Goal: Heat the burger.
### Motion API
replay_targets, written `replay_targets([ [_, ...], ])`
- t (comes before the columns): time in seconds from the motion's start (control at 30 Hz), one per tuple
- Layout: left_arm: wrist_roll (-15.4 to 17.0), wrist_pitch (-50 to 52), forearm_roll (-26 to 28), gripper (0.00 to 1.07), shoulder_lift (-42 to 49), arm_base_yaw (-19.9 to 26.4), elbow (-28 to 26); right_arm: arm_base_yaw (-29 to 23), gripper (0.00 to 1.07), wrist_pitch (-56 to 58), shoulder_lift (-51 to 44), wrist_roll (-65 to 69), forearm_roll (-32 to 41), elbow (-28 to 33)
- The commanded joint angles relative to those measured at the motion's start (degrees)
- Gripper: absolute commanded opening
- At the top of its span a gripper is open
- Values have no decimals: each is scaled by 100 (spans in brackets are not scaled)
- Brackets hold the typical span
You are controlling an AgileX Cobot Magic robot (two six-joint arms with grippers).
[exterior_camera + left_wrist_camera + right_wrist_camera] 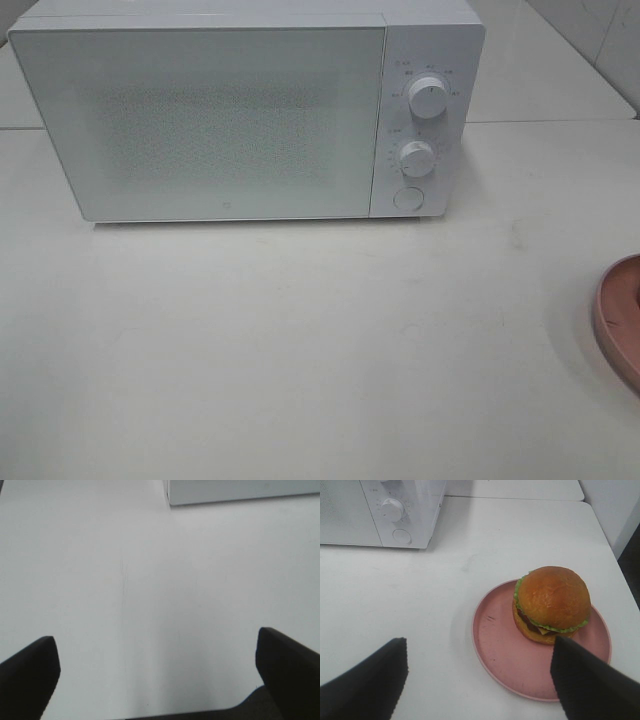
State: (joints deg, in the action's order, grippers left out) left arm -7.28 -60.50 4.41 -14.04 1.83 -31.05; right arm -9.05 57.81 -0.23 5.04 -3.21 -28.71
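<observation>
- The microwave stands at the back of the bench with its door shut; its two dials and round button sit on the panel at the door's right.
- The burger rests on the pink plate, off toward the plate's far rim, in front of the microwave and well off to its control-panel side. In the high view only the plate's edge shows at the frame's right border.
- The right gripper hangs above the bench with its jaws wide and holding nothing; one jaw tip overlaps the plate's near side in the wrist view, but whether it touches I cannot tell.
- The left gripper hovers over bare bench near the microwave's front corner, jaws spread wide, holding nothing.
- Step in hand, as I judge it: the very start, nothing opened or lifted yet.
- The next move likely calls for opening the microwave door, so the burger or its plate has somewhere to go; the left arm sits nearer the door.
</observation>
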Motion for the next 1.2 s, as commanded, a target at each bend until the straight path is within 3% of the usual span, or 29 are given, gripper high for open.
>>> replay_targets([
  [0.03,52,-120,138,100,751,23,138,34,76,-74,-183,-74,-23,11],
  [0.23,52,-120,166,100,1599,23,138,34,76,-74,-183,-74,-23,11],
  [1.2,52,-115,178,100,1558,23,138,34,76,-74,-132,-80,-23,11],
])
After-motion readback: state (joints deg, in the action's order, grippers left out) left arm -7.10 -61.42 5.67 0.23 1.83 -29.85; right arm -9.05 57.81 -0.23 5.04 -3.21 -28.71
